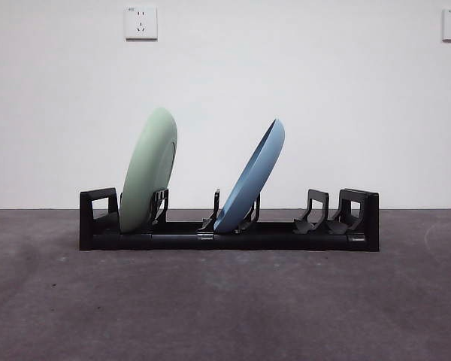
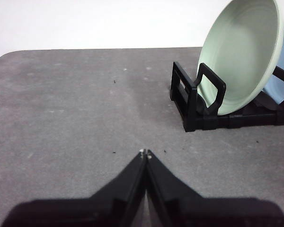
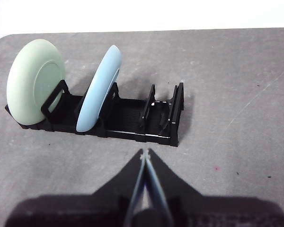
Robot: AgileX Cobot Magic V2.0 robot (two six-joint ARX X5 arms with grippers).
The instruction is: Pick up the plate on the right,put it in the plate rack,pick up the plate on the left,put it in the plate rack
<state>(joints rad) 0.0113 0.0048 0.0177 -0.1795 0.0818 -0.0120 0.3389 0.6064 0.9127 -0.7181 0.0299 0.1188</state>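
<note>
Two plates stood on edge in the long low black plastic plate rack (image 1: 229, 235), which lay lengthwise across the grey table (image 1: 225, 308).

Plate rack: blocky ends, a row of upright slotted dividers, flat on the tabletop. The dividers at one end held nothing.

Pale green round plate (image 1: 149, 170): seated in the slot beside one blocky end, tilted, its upper rim leaning towards the rack's middle. The left wrist view showed its hollow face (image 2: 241, 54).

Light blue round plate (image 1: 250, 177): seated near the middle of the rack, tilted more steeply in the same direction. It stood apart from the green plate.

Left gripper (image 2: 145, 153): jaws pressed together, tips meeting, nothing between them. It was above bare tabletop, apart from the rack's end.

Right gripper (image 3: 145, 152): jaws likewise together, holding nothing, held high above the table, back from the rack's long side (image 3: 132, 118).

White wall (image 1: 286, 75): two sockets (image 1: 140, 22) mounted high.
</note>
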